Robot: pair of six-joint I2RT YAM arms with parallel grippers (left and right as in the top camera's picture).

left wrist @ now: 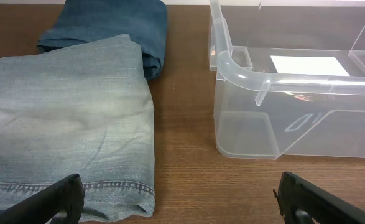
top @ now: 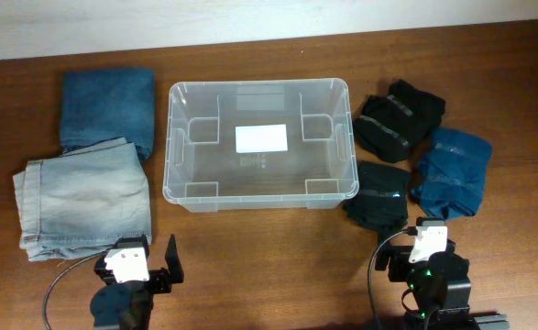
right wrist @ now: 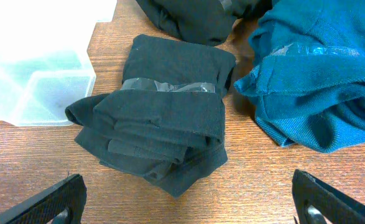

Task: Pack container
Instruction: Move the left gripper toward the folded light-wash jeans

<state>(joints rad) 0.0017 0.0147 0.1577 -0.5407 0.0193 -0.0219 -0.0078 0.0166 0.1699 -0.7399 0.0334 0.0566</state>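
Container [top: 250, 174] clear, rounded, glossy plastic; left pincer [left wrist: 182, 204] spread; right pincer [right wrist: 191, 202] spread.

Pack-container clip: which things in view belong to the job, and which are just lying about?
Belongs to the job:
container, with nothing in it yet
likely to be packed: dark denim fold, light jeans, upper black bundle, lower black bundle, teal garment

Just lying about:
nothing I can see; the rest is the wooden table
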